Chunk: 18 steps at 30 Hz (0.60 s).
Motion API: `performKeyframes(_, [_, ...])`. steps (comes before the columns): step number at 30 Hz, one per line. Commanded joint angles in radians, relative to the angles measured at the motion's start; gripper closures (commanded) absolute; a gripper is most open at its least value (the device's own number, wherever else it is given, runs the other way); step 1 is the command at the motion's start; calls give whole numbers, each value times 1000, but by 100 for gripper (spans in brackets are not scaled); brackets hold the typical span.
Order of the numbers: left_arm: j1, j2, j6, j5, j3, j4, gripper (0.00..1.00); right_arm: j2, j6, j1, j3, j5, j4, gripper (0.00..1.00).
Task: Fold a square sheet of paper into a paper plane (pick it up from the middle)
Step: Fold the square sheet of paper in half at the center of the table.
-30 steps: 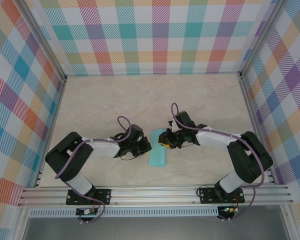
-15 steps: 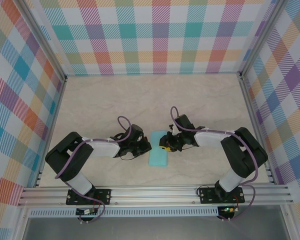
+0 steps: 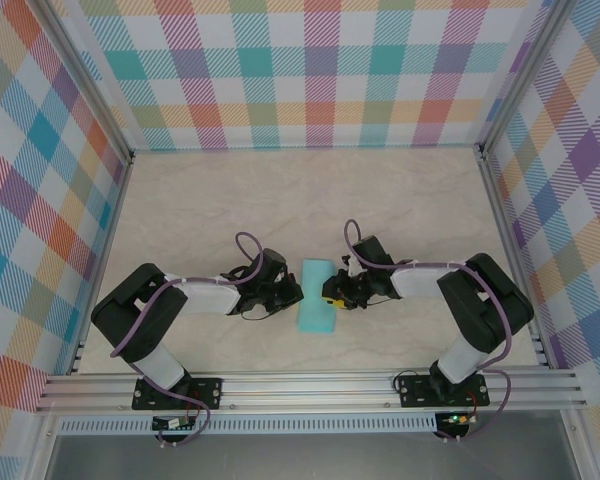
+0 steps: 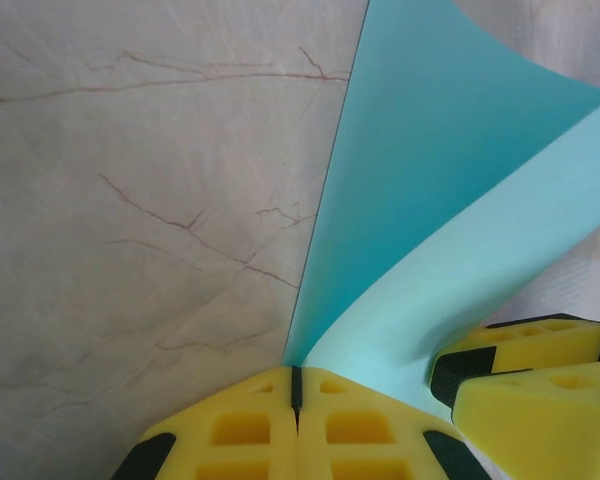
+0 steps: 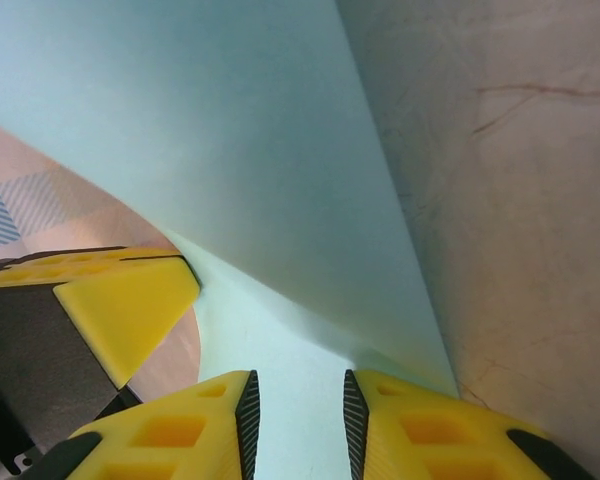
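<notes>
The turquoise square sheet of paper (image 3: pixel 316 297) lies doubled over into a narrow strip on the marble table between my two arms. In the left wrist view the sheet (image 4: pixel 430 190) curls up in two layers that meet at my left gripper (image 4: pixel 297 385), which is shut on its edge. My left gripper (image 3: pixel 293 293) sits at the strip's left side. My right gripper (image 3: pixel 332 296) is at the strip's right side. Its jaws stand open over the sheet (image 5: pixel 230 150), and paper shows in the gap of the right gripper (image 5: pixel 300 415). A paper plane is out of view.
The marble tabletop (image 3: pixel 210 210) is bare to the left, right and far side of the sheet. Plaid walls and aluminium rails (image 3: pixel 310 385) enclose the table. The two grippers sit close together, and a right fingertip (image 4: pixel 525 370) shows in the left wrist view.
My right gripper slid a little toward the near edge along the sheet's right side and its jaws widened slightly. The left gripper and the sheet stayed put.
</notes>
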Motion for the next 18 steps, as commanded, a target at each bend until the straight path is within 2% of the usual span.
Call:
performKeyframes(1, [-16,43,25,-33,-16,-78,98,-71,-28,3,-21,-7,-19,68])
performKeyframes(6, [-15,42,34,-36,-14,-90,98,-145,-42,6,-42,-50,-11,67])
performKeyframes(14, [-17,49,34,-33,-10,-89,98,-77,-49,26,-93,-72,49,67])
performKeyframes(18, [-16,48,37,-34,-11,-95,98,-53,-81,30,-102,-37,1,67])
